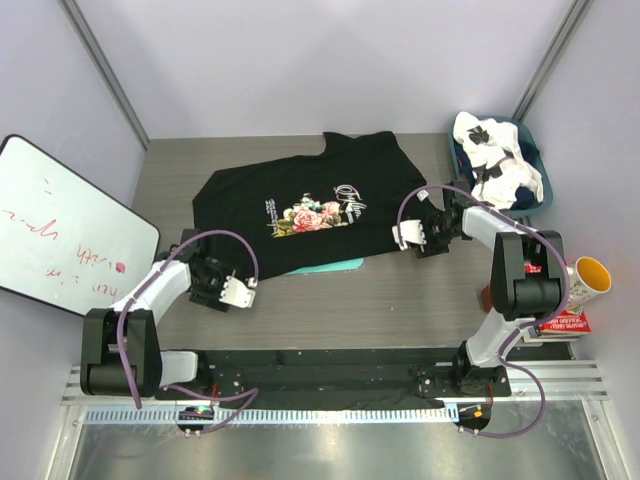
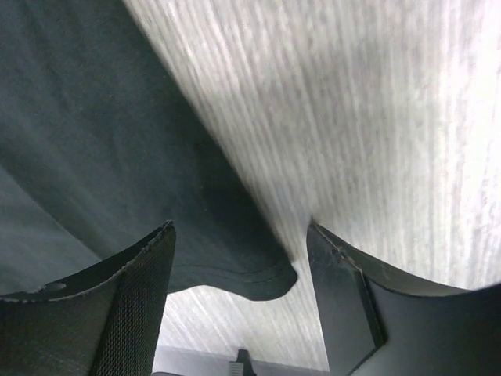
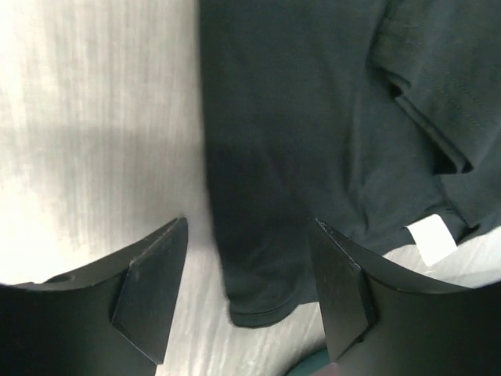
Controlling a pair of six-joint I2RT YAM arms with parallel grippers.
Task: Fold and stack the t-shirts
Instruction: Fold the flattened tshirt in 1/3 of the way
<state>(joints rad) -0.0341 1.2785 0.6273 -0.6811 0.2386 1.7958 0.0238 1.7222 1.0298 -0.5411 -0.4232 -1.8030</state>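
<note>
A black t-shirt (image 1: 300, 200) with a pink-rose print and white script lies spread flat on the table, over a teal board (image 1: 335, 266). My left gripper (image 1: 238, 291) is open at the shirt's near-left corner; in the left wrist view that corner (image 2: 266, 278) lies between the fingers (image 2: 133, 305). My right gripper (image 1: 408, 236) is open at the near-right corner; in the right wrist view that hem corner (image 3: 262, 305) lies between the fingers (image 3: 344, 290). A white t-shirt with black patches (image 1: 497, 160) is bunched in a blue bin (image 1: 535, 150) at the back right.
A whiteboard (image 1: 60, 225) leans at the left edge. A yellow-lined cup (image 1: 588, 276) and a red item (image 1: 565, 323) sit at the right edge beside the right arm. A white label (image 3: 430, 239) shows on the shirt.
</note>
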